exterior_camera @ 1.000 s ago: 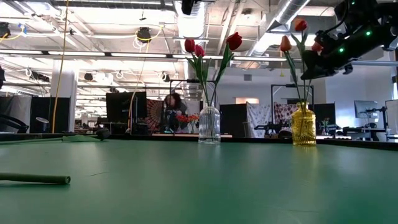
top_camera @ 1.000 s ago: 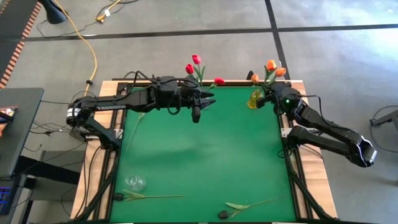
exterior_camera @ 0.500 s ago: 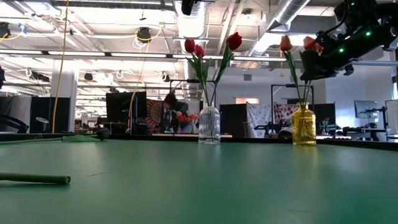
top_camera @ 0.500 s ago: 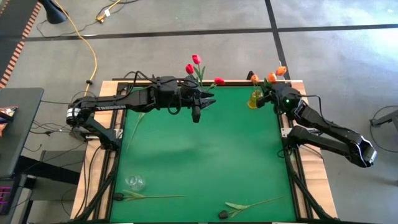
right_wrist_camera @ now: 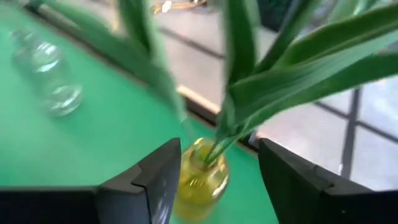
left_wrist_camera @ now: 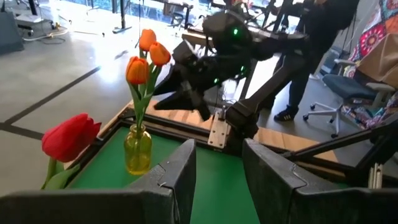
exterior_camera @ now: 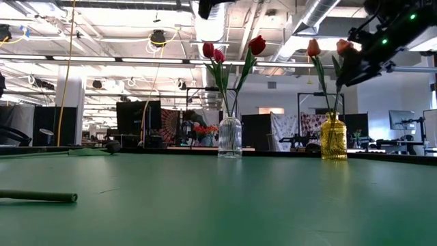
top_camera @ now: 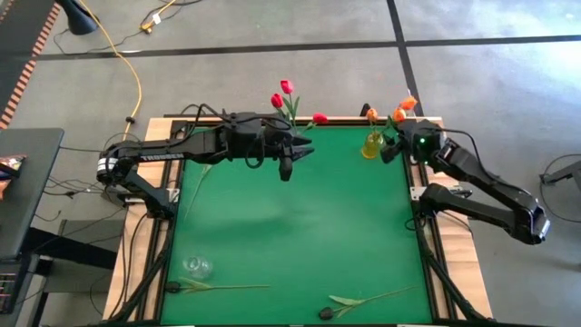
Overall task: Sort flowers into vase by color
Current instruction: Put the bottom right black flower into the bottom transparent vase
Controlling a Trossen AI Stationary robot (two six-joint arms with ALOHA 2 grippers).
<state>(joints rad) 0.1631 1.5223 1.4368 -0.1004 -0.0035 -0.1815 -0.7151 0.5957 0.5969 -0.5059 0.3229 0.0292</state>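
Observation:
A clear vase (exterior_camera: 229,137) at the table's far edge holds three red flowers (top_camera: 287,88). To its right, a yellow vase (exterior_camera: 333,137) holds three orange flowers (left_wrist_camera: 147,53) by their stems. My right gripper (top_camera: 389,151) stands open just right of the yellow vase, at the height of the leaves (right_wrist_camera: 273,74), with nothing between its fingers. My left gripper (top_camera: 294,156) hangs open beside the clear vase, on its near side. Two dark-headed flowers (top_camera: 218,287) (top_camera: 368,298) lie flat near the table's front edge.
An empty clear glass vase (top_camera: 197,266) lies near the front left corner. A green stem (top_camera: 200,178) lies under my left arm by the table's left edge. The middle of the green mat (top_camera: 300,227) is bare. A person (left_wrist_camera: 317,43) stands beyond the table's right side.
My right gripper has opened and let go of an orange flower. The flower has dropped lower and now stands in the yellow vase with the other two.

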